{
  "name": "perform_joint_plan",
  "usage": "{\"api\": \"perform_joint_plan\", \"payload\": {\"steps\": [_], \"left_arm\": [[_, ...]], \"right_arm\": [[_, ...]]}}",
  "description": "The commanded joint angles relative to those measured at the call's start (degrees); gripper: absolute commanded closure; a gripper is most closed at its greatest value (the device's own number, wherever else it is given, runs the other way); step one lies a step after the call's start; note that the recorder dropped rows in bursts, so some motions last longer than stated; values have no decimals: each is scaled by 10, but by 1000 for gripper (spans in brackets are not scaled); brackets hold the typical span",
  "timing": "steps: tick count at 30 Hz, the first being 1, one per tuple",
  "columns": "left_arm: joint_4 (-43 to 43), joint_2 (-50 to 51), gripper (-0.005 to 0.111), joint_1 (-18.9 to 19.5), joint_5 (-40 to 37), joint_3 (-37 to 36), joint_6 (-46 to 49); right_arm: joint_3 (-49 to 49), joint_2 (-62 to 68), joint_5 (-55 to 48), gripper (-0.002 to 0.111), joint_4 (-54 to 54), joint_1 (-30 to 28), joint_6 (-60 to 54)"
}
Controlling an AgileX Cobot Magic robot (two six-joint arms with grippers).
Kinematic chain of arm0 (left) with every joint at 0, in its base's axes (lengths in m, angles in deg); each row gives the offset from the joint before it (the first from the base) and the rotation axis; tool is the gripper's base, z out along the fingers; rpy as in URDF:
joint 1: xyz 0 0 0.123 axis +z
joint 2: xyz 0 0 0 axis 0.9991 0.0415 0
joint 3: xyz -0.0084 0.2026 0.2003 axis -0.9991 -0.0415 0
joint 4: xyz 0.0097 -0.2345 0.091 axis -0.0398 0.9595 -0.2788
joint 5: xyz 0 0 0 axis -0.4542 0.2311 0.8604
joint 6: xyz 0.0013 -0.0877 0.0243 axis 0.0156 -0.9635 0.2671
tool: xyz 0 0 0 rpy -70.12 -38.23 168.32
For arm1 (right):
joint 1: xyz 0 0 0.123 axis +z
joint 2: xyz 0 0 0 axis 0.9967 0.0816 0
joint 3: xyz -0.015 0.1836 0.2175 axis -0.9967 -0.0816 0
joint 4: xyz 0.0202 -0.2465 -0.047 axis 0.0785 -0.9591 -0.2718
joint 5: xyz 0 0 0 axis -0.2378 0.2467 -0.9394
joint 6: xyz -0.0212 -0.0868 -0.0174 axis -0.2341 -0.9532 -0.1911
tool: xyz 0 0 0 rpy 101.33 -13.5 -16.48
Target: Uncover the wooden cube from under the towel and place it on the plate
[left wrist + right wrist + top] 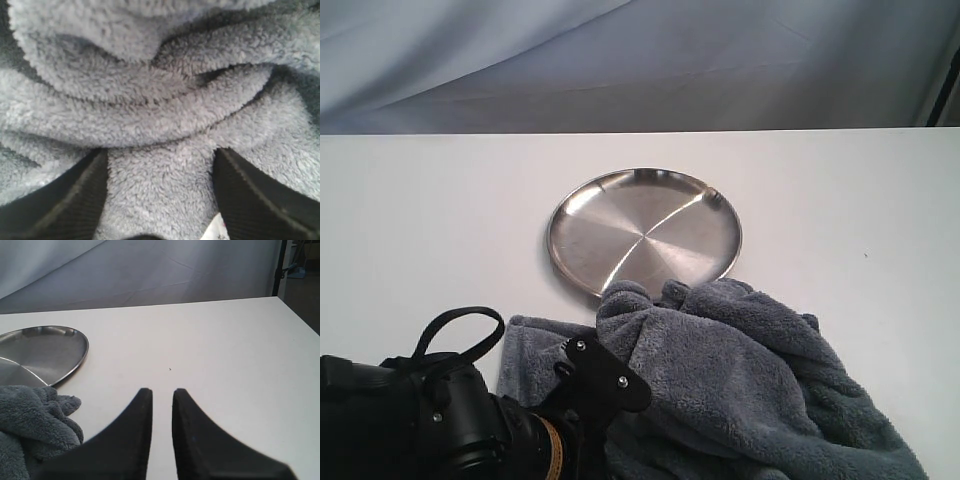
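Observation:
The grey-blue towel lies bunched in thick folds at the front of the table, its far edge touching the steel plate. My left gripper reaches in from the lower left and presses into the towel. In the left wrist view a fairly flat patch of towel lies between the open fingers, with thick folds running across beyond it. The wooden cube is hidden. My right gripper is out of the exterior view. It hovers over bare table near the plate and the towel's corner, its fingers nearly together and holding nothing.
The white table runs wide to the right and behind the plate. A grey cloth backdrop hangs beyond its far edge. The left arm's black body and cable loop fill the lower left corner.

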Motion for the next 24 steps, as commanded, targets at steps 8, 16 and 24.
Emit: {"api": "perform_joint_plan", "payload": {"steps": [8, 16, 24], "left_arm": [[0, 12, 99, -2, 0, 0, 0], [4, 12, 107, -2, 0, 0, -22], [4, 12, 107, -2, -55, 31, -30]], "right_arm": [[-1, -4, -7, 105, 3, 0, 2], [-1, -4, -7, 105, 3, 0, 2], [-1, -4, -7, 105, 3, 0, 2]]}}
